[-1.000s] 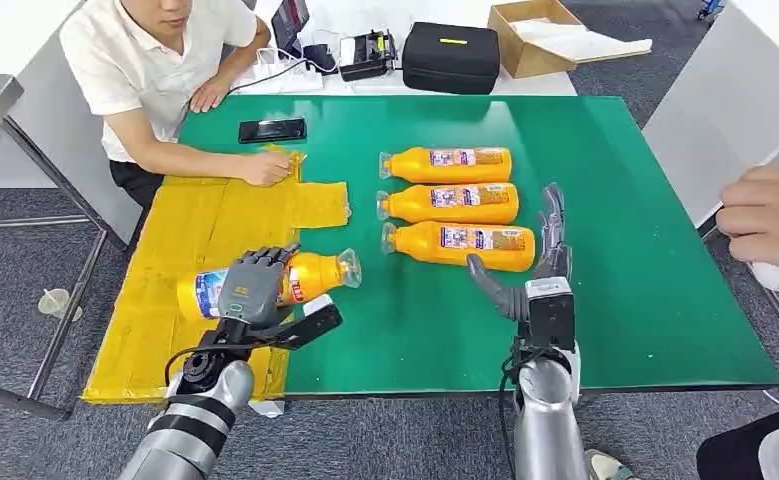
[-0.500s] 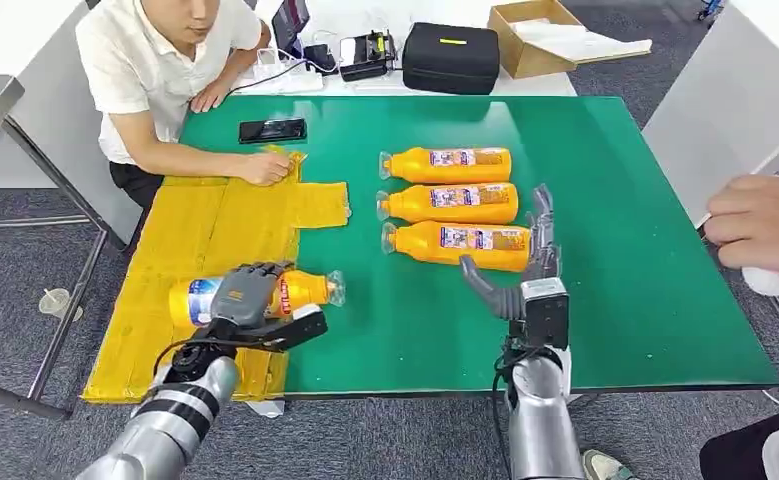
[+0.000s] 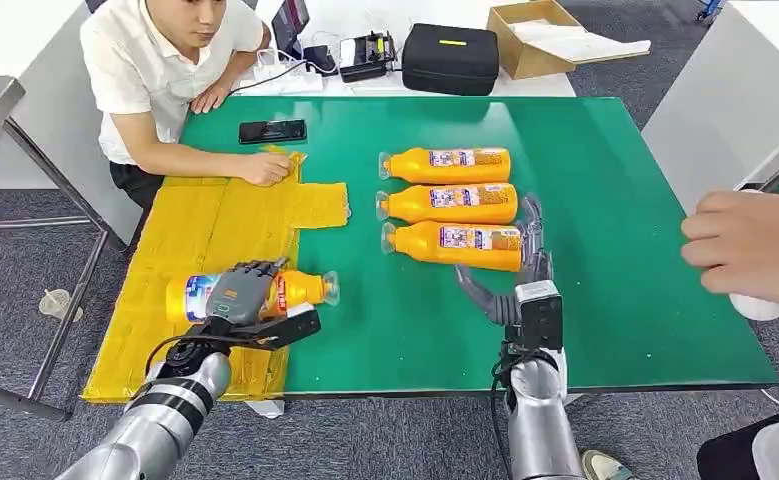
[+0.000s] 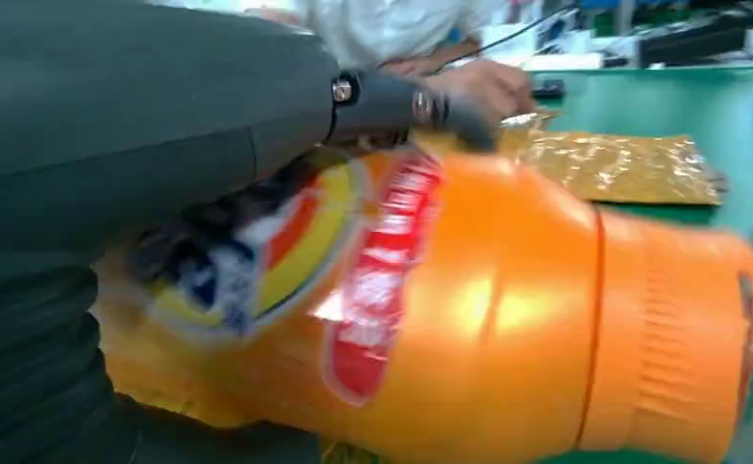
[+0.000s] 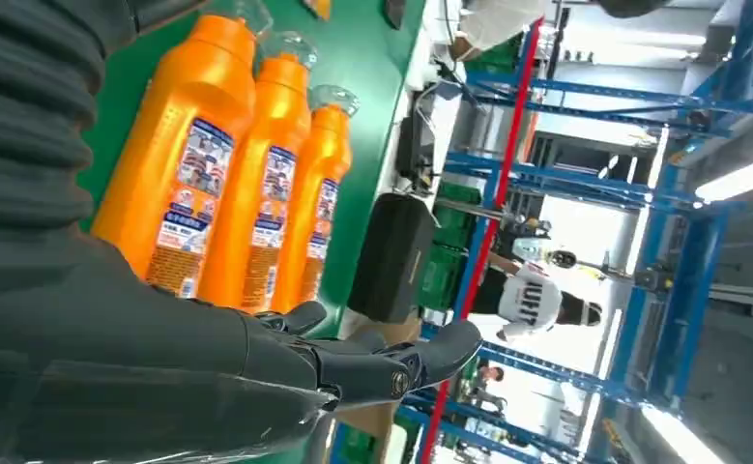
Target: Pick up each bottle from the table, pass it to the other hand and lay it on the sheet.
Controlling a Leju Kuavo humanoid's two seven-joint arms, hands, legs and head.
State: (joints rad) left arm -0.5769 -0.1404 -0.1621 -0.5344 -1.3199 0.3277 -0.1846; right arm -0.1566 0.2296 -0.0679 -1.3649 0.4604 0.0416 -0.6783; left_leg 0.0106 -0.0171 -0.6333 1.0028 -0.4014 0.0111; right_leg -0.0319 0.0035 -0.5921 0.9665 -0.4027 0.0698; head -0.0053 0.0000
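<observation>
My left hand (image 3: pixel 237 296) grips an orange bottle (image 3: pixel 295 288) lying sideways, low over the near end of the yellow sheet (image 3: pixel 200 235), its cap end pointing right over the green table (image 3: pixel 615 170). The left wrist view shows that bottle (image 4: pixel 507 319) close up under my fingers (image 4: pixel 391 101). Three more orange bottles lie side by side on the table: far (image 3: pixel 447 164), middle (image 3: pixel 447 203) and near (image 3: pixel 455 245). My right hand (image 3: pixel 520 270) is open, fingers spread, at the base end of the near bottle. The right wrist view shows those bottles (image 5: pixel 174 179) beyond my hand (image 5: pixel 256 362).
A person sits at the far left with one hand (image 3: pixel 265 168) on the sheet's far edge. Another person's hand (image 3: pixel 750 248) reaches in at the right edge. A black phone (image 3: pixel 272 130) lies on the table; a black case (image 3: pixel 451 57) and cardboard box (image 3: pixel 545 35) stand beyond.
My left hand has carried the bottle leftward and lower, further over the sheet. My right hand has drifted slightly left toward the near bottle. The person's hand at right has come further in.
</observation>
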